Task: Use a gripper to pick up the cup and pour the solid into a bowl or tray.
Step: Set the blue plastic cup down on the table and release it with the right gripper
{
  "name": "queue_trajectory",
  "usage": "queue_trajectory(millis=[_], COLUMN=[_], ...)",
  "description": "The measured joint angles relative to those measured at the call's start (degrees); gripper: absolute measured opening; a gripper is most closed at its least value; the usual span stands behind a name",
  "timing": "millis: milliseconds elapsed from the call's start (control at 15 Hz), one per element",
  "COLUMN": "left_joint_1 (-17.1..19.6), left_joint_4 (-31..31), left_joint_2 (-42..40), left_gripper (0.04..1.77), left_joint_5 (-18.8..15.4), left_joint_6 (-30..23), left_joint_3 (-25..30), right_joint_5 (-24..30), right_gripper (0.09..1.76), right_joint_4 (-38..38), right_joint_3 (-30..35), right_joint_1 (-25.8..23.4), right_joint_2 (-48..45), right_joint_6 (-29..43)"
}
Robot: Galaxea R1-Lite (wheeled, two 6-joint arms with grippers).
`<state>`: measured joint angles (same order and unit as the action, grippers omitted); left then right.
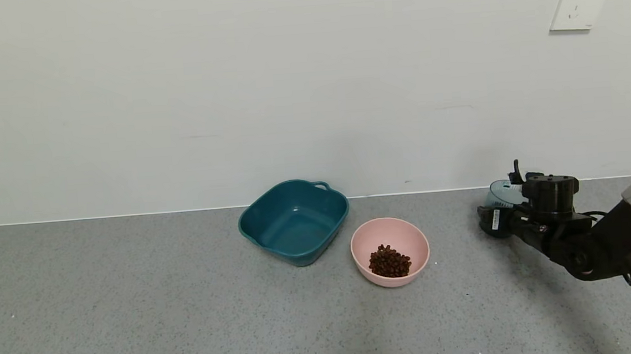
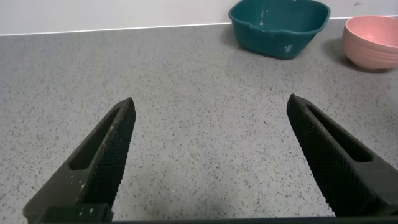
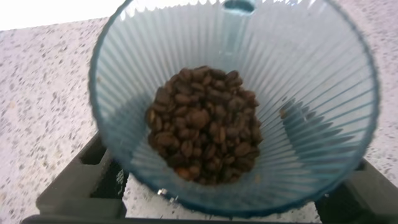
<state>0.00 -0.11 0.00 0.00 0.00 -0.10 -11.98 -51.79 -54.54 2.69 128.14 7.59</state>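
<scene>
My right gripper (image 1: 497,215) is at the far right of the table, shut on the ribbed blue-grey cup (image 1: 502,193). It is well to the right of the pink bowl (image 1: 415,235). In the right wrist view the cup (image 3: 311,81) fills the picture. It holds a heap of dark brown beans (image 3: 205,124), with my black fingers (image 3: 81,186) on either side of it. The pink bowl also holds a heap of the same beans (image 1: 390,261). My left gripper (image 2: 211,102) is open and empty over bare table, outside the head view.
A dark teal tub with handles (image 1: 262,214) stands left of the pink bowl, near the wall. Both show far off in the left wrist view, the tub (image 2: 280,31) and the bowl (image 2: 373,43). A wall socket (image 1: 580,3) is at the upper right. The table is grey speckled.
</scene>
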Motion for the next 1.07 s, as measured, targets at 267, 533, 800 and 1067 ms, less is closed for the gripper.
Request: queue_trajectory(millis=[267, 533, 800, 1067], left_joint_1=[0.0, -0.02, 0.0, 0.0], left_joint_4=[0.01, 0.0, 0.0, 0.01], left_joint_2=[0.0, 0.0, 0.0, 0.0], left_gripper=[1.75, 1.75, 1.75, 1.75], left_joint_5=[0.0, 0.0, 0.0, 0.0], left_joint_6=[0.0, 0.0, 0.0, 0.0], left_joint_3=[0.0, 0.0, 0.0, 0.0], right_joint_5=[0.77, 3.94, 8.0, 9.24], right_gripper=[1.66, 1.68, 1.69, 1.7], right_joint_4=[3.06, 8.74, 12.96, 16.9], right_joint_3=[0.5, 1.62, 6.42, 13.31], right_joint_1=[-0.22, -0.24, -0.69, -0.39], right_joint_2=[-1.65, -7.07, -16.4, -28.18], right_joint_6=[-0.02, -1.18, -5.56, -7.81])
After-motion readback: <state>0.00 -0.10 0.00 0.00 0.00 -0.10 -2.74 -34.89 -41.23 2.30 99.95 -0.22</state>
